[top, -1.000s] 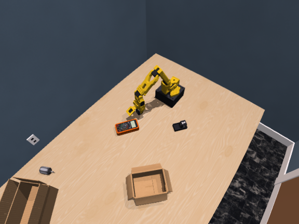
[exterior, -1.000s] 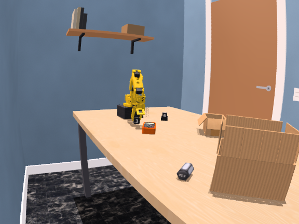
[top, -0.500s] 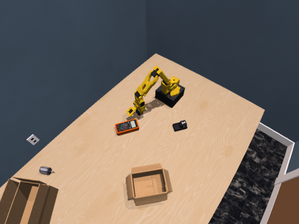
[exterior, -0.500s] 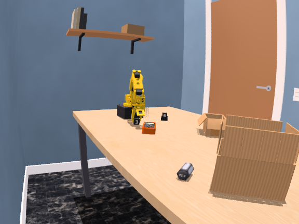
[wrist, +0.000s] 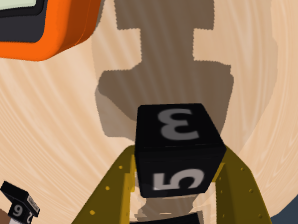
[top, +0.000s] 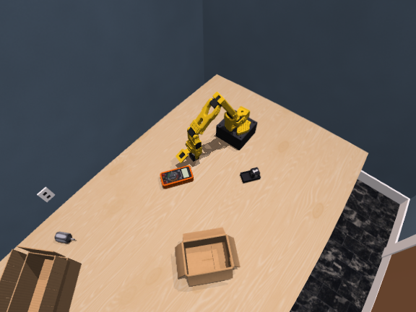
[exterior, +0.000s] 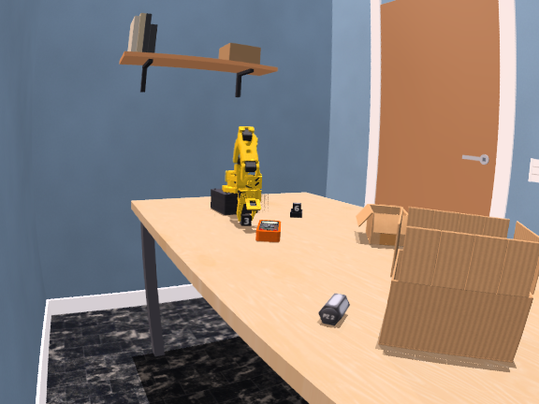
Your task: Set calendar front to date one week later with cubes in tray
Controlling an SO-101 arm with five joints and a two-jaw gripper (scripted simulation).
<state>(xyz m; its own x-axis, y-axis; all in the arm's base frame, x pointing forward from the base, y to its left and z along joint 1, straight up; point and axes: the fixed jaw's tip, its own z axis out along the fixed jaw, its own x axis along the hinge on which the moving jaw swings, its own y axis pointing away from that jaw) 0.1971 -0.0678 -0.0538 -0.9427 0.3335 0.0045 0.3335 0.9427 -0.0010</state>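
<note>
My gripper [wrist: 178, 183] is shut on a black number cube [wrist: 176, 149] and holds it just above the table. In the wrist view the cube shows a 3 on its far face and a 5 on the face toward the camera. The same cube shows a 3 in the exterior view [exterior: 246, 220] and sits under the yellow arm in the top view [top: 193, 156]. The black calendar tray [top: 250, 175] stands to the right on the table with one cube in it, showing a 6 in the exterior view [exterior: 296, 209]. It shows at the wrist view's lower left edge [wrist: 19, 205].
An orange multimeter [top: 176, 176] lies close in front of the gripper. An open cardboard box [top: 206, 256] sits mid-table. A larger box [top: 34, 279] stands at the near corner. A small grey cylinder [top: 63, 237] lies by it. The arm's black base [top: 236, 131] is behind.
</note>
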